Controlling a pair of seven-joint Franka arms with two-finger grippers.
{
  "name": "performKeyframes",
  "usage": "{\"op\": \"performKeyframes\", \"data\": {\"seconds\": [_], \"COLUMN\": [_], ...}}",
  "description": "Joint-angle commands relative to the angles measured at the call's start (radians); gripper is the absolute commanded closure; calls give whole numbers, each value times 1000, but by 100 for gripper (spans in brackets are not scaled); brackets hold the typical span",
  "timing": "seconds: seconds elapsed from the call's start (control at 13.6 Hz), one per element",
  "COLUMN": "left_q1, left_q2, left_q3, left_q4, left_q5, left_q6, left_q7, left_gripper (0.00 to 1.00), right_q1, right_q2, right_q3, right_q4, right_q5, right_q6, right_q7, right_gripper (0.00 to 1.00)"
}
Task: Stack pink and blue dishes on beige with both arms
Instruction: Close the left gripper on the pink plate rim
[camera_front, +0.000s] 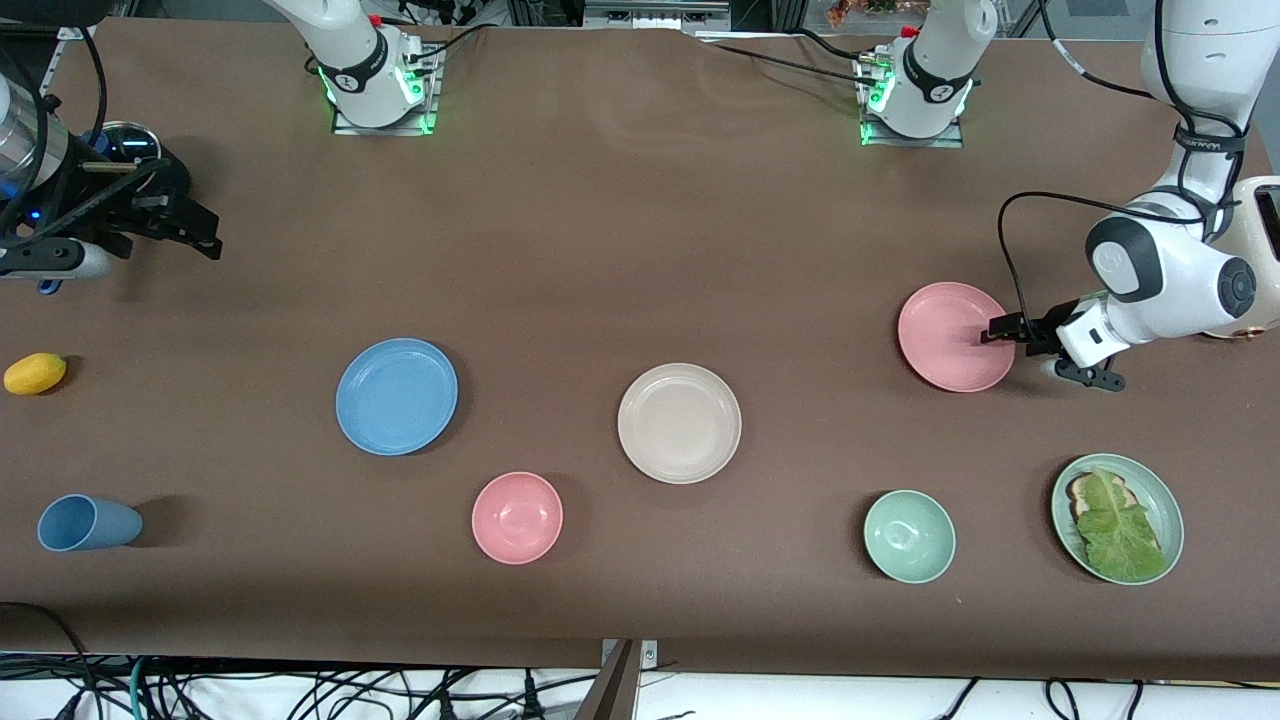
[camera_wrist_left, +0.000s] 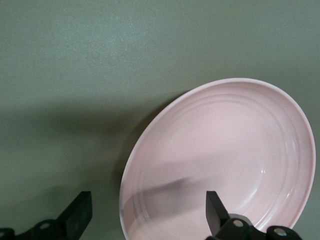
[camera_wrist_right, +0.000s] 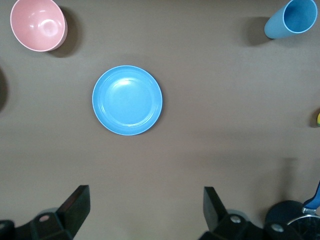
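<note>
Key relation: the left pincer (camera_front: 990, 335) is set low at the rim of the pink plate (camera_front: 955, 336), on the edge toward the left arm's end of the table; one finger is seen over the plate's inside and one outside the rim, so the rim lies in the gap.
Left pincer state: fingers (camera_wrist_left: 216, 210) are spread apart, nothing is clamped yet.
Pink plate: resting flat on the table (camera_front: 640, 250), toward the left arm's end; round, so no long axis is offered and only the rim can be gripped.
Beige plate (camera_front: 679, 422): near the middle of the table, nearer the front camera than the pink plate, well apart from it; nothing is stacked on it.
Blue plate (camera_front: 397, 396): toward the right arm's end, beside the beige plate but apart from it.
Right pincer (camera_front: 195, 232): held high at the right arm's end, waiting; its fingers (camera_wrist_right: 75, 202) are spread apart, and the blue plate (camera_wrist_right: 127, 100) is seen well clear of them.
Nearer arm: the left arm is judged closer to pink, the right to blue.
Surface: a brown cloth, matte and flat; the plates' low rims are judged to give a thin grip.
Room: the path from pink to beige appears open; a pink bowl (camera_front: 517, 517), a green bowl (camera_front: 909, 536), a lettuce plate (camera_front: 1117, 517), a blue cup (camera_front: 88, 523) and a yellow fruit (camera_front: 35, 373) lie off that path.
</note>
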Motion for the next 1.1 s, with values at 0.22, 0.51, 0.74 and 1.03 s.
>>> {"op": "performKeyframes", "data": {"seconds": [0.22,0.51,0.74,1.03], "left_q1": [-10,-8,-8,-5], "left_q2": [-11,-5,3,15], "left_q3": [8,8,6,6], "left_q4": [-3,-3,-3,-5], "left_q5": [-35,-35,-35,-37], "left_q6": [7,8,10,12], "left_q7": [34,34,34,34], "left_gripper": [0,0,0,0], "right_q1": [0,-8,-10,-10], "right_q2": [4,5,10,11], "right_q3": [-3,-5,-6,-6], "right_q4": [16,16,16,16], "right_q5": [7,7,7,7], "right_q6": [-10,-8,-9,-13], "right_q7": [11,3,-3,0], "right_gripper": [0,0,0,0]}}
